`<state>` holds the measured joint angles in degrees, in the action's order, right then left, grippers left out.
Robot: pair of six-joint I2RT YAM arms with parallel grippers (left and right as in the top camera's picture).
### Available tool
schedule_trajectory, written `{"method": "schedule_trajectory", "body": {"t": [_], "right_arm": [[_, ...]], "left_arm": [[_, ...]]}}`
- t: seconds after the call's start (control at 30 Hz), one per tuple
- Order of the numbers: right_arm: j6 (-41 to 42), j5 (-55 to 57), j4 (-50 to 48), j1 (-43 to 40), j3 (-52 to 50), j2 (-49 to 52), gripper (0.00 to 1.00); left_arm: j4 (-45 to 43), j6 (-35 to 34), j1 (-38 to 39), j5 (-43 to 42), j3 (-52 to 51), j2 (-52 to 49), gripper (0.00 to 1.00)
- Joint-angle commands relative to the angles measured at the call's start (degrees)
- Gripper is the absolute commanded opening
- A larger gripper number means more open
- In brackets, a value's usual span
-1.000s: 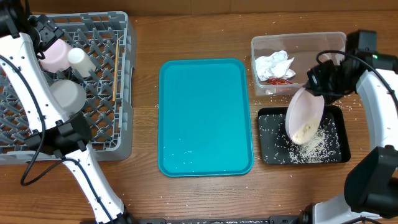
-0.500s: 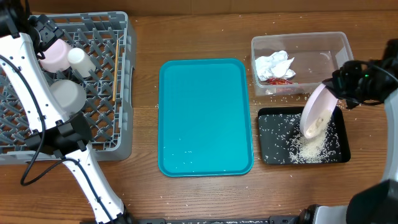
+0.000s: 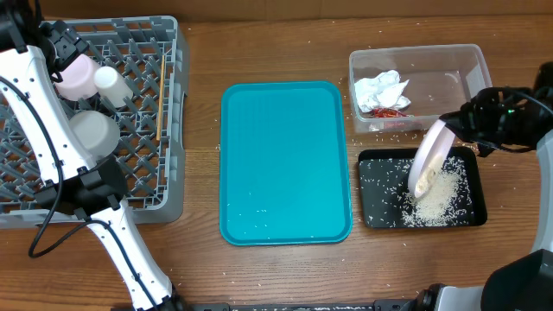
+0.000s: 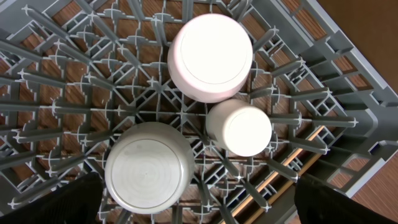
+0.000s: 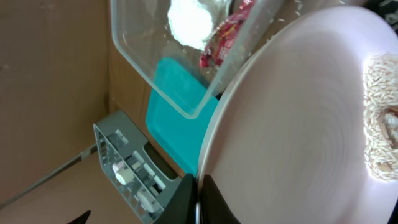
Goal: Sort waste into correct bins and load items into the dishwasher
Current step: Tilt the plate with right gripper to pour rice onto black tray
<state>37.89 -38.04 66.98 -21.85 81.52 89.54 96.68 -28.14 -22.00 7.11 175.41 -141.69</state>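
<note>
Plate [image 3: 429, 160]: I'm holding it steeply tilted, long axis slanting down over black tray [image 3: 361, 194] (rice [image 3: 436, 203] heaped there).
Right hand [image 3: 458, 128]: clamping its upper rim.

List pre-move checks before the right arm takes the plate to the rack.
1. Right gripper grip on plate: ok, rim clamped.
2. Plate emptied: not ok, rice grains cling to it.
3. Plate over black tray: ok.
4. Free slots in dish rack: ok, bare lattice visible.
5. Left gripper out of the way: not ok, open above the rack.
</note>
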Motion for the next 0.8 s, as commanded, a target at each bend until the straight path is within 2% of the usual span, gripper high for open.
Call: {"method": "schedule_trajectory", "body": {"t": [0.0, 0.1, 0.23, 0.5, 0.6, 0.77], "right_arm": [[-2.82, -2.34, 0.87, -2.36, -0.2, -0.5, 0.03], [-3.78, 0.81, 0.37, -3.98, -0.2, -0.44, 0.03], [-11.82, -9.01, 0.79, -5.92, -0.2, -0.44, 0.03], [-12.61, -12.0, 0.44, -6.73, -0.2, -0.44, 0.03], [-17.94, -19.87, 1.79, -6.91, -0.2, -0.44, 0.03], [-17.07, -18.32, 3.74, -7.21, -0.2, -0.44, 0.03]], "left_arm": [[0.11, 0.92, 0.26, -0.11, -0.2, 0.44, 1.0], [0.11, 0.92, 0.26, -0.11, -0.2, 0.44, 1.0], [0.11, 0.92, 0.26, -0.11, -0.2, 0.44, 1.0], [0.11, 0.92, 0.26, -0.11, -0.2, 0.44, 1.0], [0.11, 0.92, 0.26, -0.11, -0.2, 0.44, 1.0], [0.11, 0.92, 0.26, -0.11, -0.2, 0.44, 1.0]]}}
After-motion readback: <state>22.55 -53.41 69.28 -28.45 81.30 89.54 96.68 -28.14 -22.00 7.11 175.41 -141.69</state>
